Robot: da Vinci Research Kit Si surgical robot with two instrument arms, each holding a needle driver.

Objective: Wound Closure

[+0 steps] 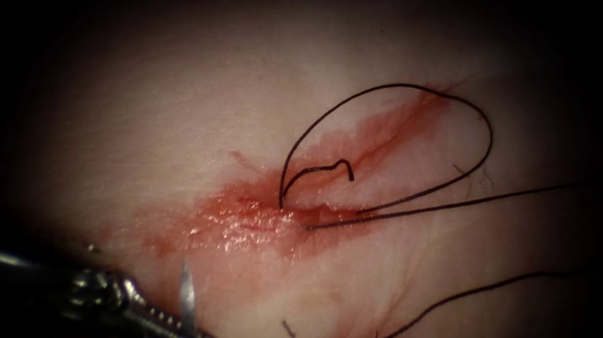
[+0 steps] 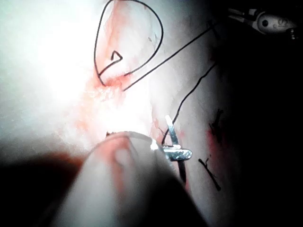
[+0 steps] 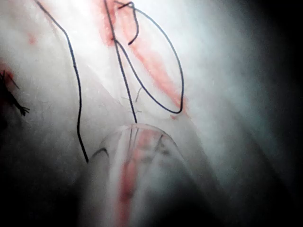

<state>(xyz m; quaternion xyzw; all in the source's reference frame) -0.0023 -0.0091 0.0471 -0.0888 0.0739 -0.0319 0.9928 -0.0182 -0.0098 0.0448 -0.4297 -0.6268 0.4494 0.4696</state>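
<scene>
Low left, left claw (image 1: 190, 326) clamping needle (image 1: 187, 296), off tissue (image 1: 144, 110)

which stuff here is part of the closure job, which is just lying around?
In the job:
- left gripper, shut on the needle partway along its curve, needle out of the tissue
- thread, looped at the cut
- right gripper, off to the side of the cut

Lying about:
- thread scraps
- red fluid

left hand (image 1: 193, 333) grips the needle (image 1: 187, 296) clear of the tissue (image 1: 143, 131); thread (image 1: 388, 125) loops over the cut (image 1: 271, 216).
</scene>
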